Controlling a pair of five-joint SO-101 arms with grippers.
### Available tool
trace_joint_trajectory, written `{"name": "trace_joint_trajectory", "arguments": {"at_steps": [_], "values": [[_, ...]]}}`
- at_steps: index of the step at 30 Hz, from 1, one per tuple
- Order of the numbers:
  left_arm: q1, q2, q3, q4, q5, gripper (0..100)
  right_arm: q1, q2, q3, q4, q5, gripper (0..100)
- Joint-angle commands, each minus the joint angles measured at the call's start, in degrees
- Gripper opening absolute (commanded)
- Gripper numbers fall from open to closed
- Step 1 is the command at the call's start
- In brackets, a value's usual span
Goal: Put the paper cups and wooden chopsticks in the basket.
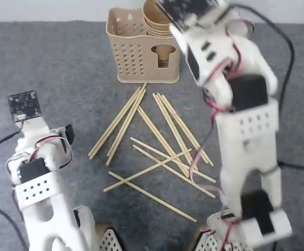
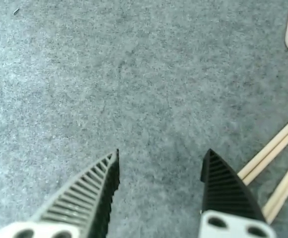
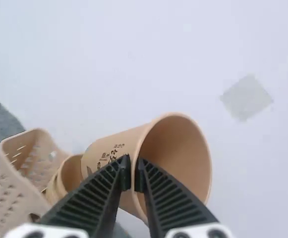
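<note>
My right gripper (image 3: 133, 166) is shut on the rim of a tan paper cup (image 3: 176, 148), held tilted just above the beige basket (image 3: 15, 183). Another cup (image 3: 67, 176) sits in the basket below it. From above, the stacked cups (image 1: 156, 21) stand in the right half of the basket (image 1: 141, 57), under the right arm (image 1: 246, 120). Several wooden chopsticks (image 1: 157, 141) lie scattered on the grey carpet in front of the basket. My left gripper (image 2: 161, 158) is open over bare carpet at the left, with chopstick ends (image 2: 272, 148) just beside one finger.
Grey carpet covers the table. The basket stands at the far middle edge, against a white wall. The left arm's base (image 1: 42, 209) and the right arm's base (image 1: 251, 225) stand at the near edge. Bare carpet lies to the far left.
</note>
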Motion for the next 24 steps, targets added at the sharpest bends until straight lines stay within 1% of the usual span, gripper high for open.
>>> {"name": "trace_joint_trajectory", "arguments": {"at_steps": [1,4,8,12,24], "values": [[0.09,-2.02,0.84,-2.64,0.44,25,-0.22,9.45,-13.27,-1.98,3.60,0.8],[0.09,-1.93,1.80,-4.75,0.44,25,-0.04,17.54,-20.31,-1.80,3.87,0.8],[0.09,-1.93,1.80,-4.75,0.44,25,0.92,26.68,-28.31,-1.63,4.57,0.8],[0.09,-2.02,1.80,-4.75,0.44,25,1.54,32.66,-32.62,-0.57,4.84,0.8],[0.09,-2.02,1.80,-4.84,0.44,25,1.36,33.45,-40.88,12.88,4.75,0.8]]}}
